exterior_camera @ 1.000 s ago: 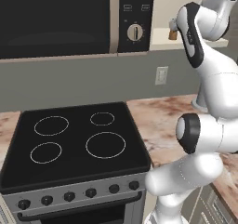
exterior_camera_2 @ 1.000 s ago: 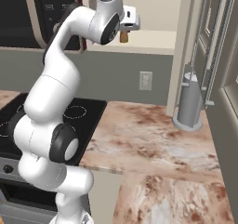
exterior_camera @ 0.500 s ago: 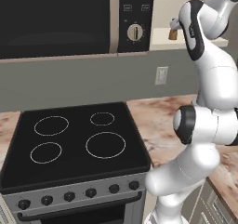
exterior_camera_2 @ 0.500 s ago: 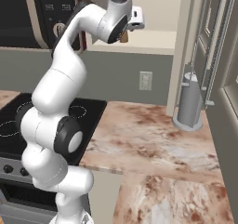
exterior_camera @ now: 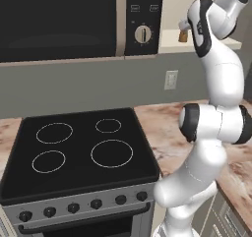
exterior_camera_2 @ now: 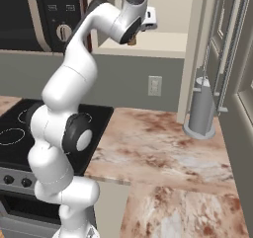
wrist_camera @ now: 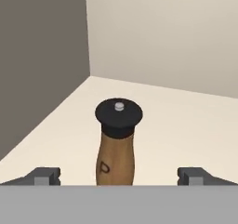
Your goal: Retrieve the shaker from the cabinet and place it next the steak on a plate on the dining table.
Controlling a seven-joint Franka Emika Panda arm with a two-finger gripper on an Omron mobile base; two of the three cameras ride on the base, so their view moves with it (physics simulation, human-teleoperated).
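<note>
While the gripper stands wide apart around the upright shaker at lower centre, an off-centre closing finger could topple it on the cabinet shelf.

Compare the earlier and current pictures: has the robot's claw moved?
Yes. In the right base view, the claw has shifted rightward, away from the microwave, along the cabinet shelf.

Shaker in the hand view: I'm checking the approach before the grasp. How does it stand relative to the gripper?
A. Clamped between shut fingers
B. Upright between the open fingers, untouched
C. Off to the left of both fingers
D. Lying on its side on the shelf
B: the shaker stands upright on the cabinet shelf, with the gripper fingers spread well clear on either side of it.
</note>
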